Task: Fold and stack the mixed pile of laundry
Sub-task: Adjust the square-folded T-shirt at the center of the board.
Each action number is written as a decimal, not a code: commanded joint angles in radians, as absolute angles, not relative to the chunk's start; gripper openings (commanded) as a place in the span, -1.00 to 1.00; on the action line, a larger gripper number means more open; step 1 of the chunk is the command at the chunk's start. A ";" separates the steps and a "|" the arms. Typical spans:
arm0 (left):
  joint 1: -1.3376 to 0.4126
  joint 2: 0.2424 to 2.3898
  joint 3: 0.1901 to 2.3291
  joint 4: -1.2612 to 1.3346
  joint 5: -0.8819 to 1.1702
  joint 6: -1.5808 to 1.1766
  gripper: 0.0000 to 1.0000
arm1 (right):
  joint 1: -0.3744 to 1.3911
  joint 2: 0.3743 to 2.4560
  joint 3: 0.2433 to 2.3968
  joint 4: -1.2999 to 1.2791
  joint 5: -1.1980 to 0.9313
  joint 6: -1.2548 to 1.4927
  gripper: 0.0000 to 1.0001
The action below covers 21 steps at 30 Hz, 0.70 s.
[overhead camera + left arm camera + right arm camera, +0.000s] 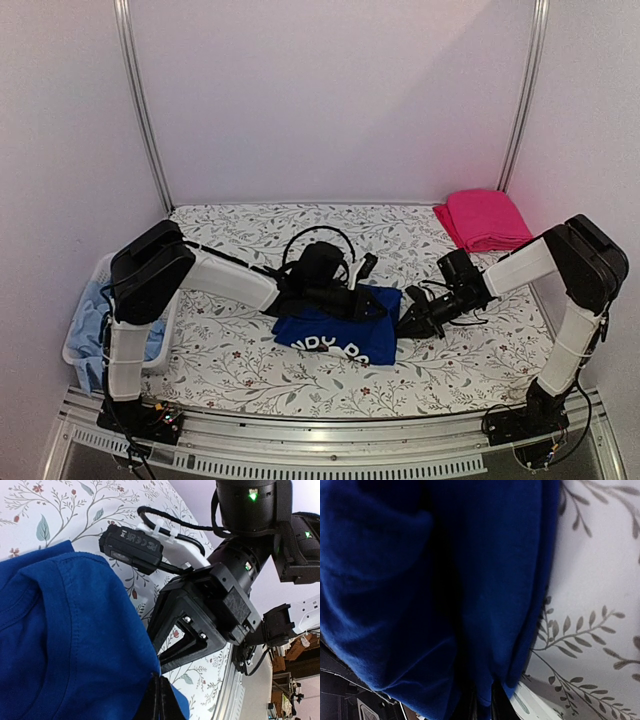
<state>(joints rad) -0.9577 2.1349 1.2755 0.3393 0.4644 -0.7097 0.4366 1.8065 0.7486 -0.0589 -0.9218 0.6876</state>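
A royal-blue shirt (338,332) with white print lies bunched in the middle of the floral table cover (250,375). My left gripper (378,310) reaches over it from the left and is shut on the cloth near its right edge. In the left wrist view the left gripper (160,700) has its fingers pressed together with blue shirt (60,640) on both sides. My right gripper (403,327) meets the same edge from the right. In the right wrist view the right gripper (482,706) is slightly open at the edge of the shirt (420,580).
A folded red-pink garment (485,220) lies at the back right corner. At the left edge a white basket (72,345) holds a light-blue garment (92,318). The two grippers are very close together, the right one's black body (210,615) showing in the right half of the left wrist view.
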 commanded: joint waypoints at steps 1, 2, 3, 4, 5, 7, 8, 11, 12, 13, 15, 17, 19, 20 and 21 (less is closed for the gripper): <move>-0.948 2.100 1.260 0.380 0.479 -0.715 -1.00 | 0.453 1.824 0.749 -0.051 -0.938 0.706 -0.76; -0.947 2.099 1.258 0.381 0.476 -0.715 -1.00 | 0.455 1.830 0.751 -0.053 -0.940 0.705 -0.76; -0.947 2.099 1.258 0.383 0.474 -0.714 -1.00 | 0.456 1.839 0.750 -0.056 -0.941 0.706 -0.75; -0.947 2.099 1.258 0.383 0.474 -0.713 -1.00 | 0.457 1.847 0.748 -0.057 -0.944 0.706 -0.73; -0.947 2.097 1.258 0.382 0.474 -0.712 -1.00 | 0.457 1.849 0.743 -0.057 -0.945 0.707 -0.70; -0.947 2.094 1.257 0.382 0.474 -0.711 -1.00 | 0.457 1.847 0.737 -0.062 -0.941 0.711 -0.66; -0.948 2.092 1.254 0.382 0.473 -0.710 -1.00 | 0.458 1.842 0.737 -0.068 -0.937 0.710 -0.65; -0.947 2.087 1.245 0.386 0.469 -0.710 -1.00 | 0.460 1.842 0.742 -0.089 -0.933 0.703 -0.64; -0.947 2.086 1.243 0.388 0.469 -0.713 -1.00 | 0.461 1.843 0.742 -0.093 -0.932 0.702 -0.62; -0.947 2.085 1.243 0.388 0.468 -0.712 -1.00 | 0.463 1.844 0.742 -0.098 -0.931 0.699 -0.59; -0.947 2.084 1.241 0.388 0.469 -0.711 -1.00 | 0.464 1.842 0.742 -0.111 -0.926 0.695 -0.50; -0.947 2.082 1.239 0.388 0.466 -0.711 -1.00 | 0.463 1.839 0.745 -0.145 -0.918 0.683 -0.47; -0.946 2.080 1.235 0.388 0.464 -0.709 -1.00 | 0.463 1.827 0.743 -0.166 -0.907 0.670 -0.46; -0.946 2.079 1.232 0.391 0.464 -0.710 -1.00 | 0.464 1.821 0.749 -0.172 -0.907 0.663 -0.47; -0.946 2.079 1.231 0.394 0.466 -0.713 -1.00 | 0.465 1.820 0.753 -0.176 -0.907 0.659 -0.47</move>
<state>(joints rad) -0.9573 2.1330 1.2480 0.3630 0.4637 -0.7113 0.4519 1.8297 0.7483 -0.0845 -0.9459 0.6880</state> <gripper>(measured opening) 0.002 0.266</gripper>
